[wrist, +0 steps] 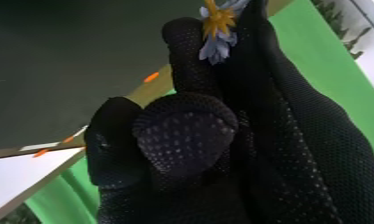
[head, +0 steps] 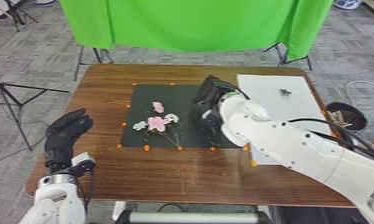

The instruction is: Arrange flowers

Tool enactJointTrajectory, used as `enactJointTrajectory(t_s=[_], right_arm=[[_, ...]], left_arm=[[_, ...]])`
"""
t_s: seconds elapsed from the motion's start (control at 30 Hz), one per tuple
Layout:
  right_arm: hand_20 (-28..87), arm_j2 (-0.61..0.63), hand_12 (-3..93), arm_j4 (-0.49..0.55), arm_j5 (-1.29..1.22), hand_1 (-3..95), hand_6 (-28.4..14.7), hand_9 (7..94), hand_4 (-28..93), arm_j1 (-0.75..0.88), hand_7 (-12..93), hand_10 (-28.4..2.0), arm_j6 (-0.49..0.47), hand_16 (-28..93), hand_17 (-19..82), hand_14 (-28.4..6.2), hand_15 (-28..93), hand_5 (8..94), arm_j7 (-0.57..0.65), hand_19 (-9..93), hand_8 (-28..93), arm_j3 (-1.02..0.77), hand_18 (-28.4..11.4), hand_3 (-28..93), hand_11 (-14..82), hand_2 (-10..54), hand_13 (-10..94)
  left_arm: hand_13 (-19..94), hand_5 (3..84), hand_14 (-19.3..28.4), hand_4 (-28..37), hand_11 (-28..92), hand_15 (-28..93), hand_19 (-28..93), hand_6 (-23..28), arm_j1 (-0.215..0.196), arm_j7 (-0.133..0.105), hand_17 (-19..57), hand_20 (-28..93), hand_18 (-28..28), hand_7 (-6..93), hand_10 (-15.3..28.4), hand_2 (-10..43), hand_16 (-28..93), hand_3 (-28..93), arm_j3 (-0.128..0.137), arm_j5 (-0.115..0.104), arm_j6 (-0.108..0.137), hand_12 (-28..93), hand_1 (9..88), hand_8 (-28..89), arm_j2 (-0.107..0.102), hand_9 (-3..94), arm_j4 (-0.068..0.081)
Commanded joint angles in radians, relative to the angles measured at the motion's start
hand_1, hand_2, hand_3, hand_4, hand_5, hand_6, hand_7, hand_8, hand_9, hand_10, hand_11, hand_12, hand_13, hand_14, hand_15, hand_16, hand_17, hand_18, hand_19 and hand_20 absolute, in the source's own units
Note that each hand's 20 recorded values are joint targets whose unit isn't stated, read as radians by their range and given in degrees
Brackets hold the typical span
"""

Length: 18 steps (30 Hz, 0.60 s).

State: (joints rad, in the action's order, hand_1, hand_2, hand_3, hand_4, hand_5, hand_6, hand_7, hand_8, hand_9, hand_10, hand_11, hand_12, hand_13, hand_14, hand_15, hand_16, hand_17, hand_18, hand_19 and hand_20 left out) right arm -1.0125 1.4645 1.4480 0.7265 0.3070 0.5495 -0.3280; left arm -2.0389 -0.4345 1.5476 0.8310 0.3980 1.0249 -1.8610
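Note:
In the head view, my right hand (head: 207,100) is over the right part of the black mat (head: 188,92). The right wrist view has that hand (wrist: 185,132) with its fingers curled and a pale blue flower (wrist: 217,46) with a yellow-orange base held near the fingertips. To the left of it on the mat lie a small pink flower (head: 158,107), a larger pink flower (head: 157,124), a white flower (head: 171,118) and a pale flower (head: 140,125), close together, with thin stems. My left hand (head: 66,131) is by the table's left edge, its fingers relaxed and holding nothing.
A white sheet (head: 268,85) on the right of the brown table (head: 103,175) bears a small dark piece (head: 286,92). Orange marks line the mat. A dark bin (head: 346,116) stands beyond the right edge, and a green cloth (head: 197,25) hangs behind the table.

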Motion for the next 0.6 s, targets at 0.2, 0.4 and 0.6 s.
enactJointTrajectory(t_s=[0.2, 0.4, 0.6], right_arm=[[41, 0.042, 17.0, 0.009, -0.035, 59.2, -0.7, 84.9, -16, 0.021, 17, -10.9, -0.041, 22, 68, -2.0, 58, 73.9, 0.014, 93, 3, -0.03, -11.8, 62, 5.3, -6.9, 94], [42, 0.048, 15.1, 0.013, -0.053, 54.4, -1.7, 79.7, -14, 0.028, 17, -11.9, -0.057, 24, 67, -1.8, 57, 70.8, 0.019, 93, 4, -0.041, -12.1, 61, 9.9, -9.4, 94], [43, 0.052, 12.4, 0.017, -0.061, 50.1, -2.0, 76.1, -13, 0.025, 17, -12.6, -0.08, 25, 67, -1.8, 56, 68.3, 0.021, 93, 4, -0.047, -12.3, 62, 12.1, -9.5, 94]], left_arm=[[45, 53.8, 15.2, -6.9, 27, 29, 27, 0.8, -0.005, 0.005, 22.1, 29, 14.7, 22.9, 13.0, -2.1, -2, 68, 0.004, 0.004, -0.018, 12, 48.8, -1, 0.004, 50.8, -0.001], [44, 53.8, 15.3, -6.9, 27, 29, 27, 0.8, -0.011, 0.004, 21.6, 29, 14.7, 22.8, 12.9, -2.5, -2, 68, 0.006, -0.001, -0.017, 12, 48.1, -2, 0.005, 50.8, -0.002], [44, 53.8, 15.4, -7.2, 28, 29, 28, 0.7, -0.009, 0.003, 21.3, 28, 14.8, 22.8, 13.1, -3.2, -2, 69, 0.005, 0.001, -0.02, 12, 47.6, -3, 0.005, 50.8, -0.001]])
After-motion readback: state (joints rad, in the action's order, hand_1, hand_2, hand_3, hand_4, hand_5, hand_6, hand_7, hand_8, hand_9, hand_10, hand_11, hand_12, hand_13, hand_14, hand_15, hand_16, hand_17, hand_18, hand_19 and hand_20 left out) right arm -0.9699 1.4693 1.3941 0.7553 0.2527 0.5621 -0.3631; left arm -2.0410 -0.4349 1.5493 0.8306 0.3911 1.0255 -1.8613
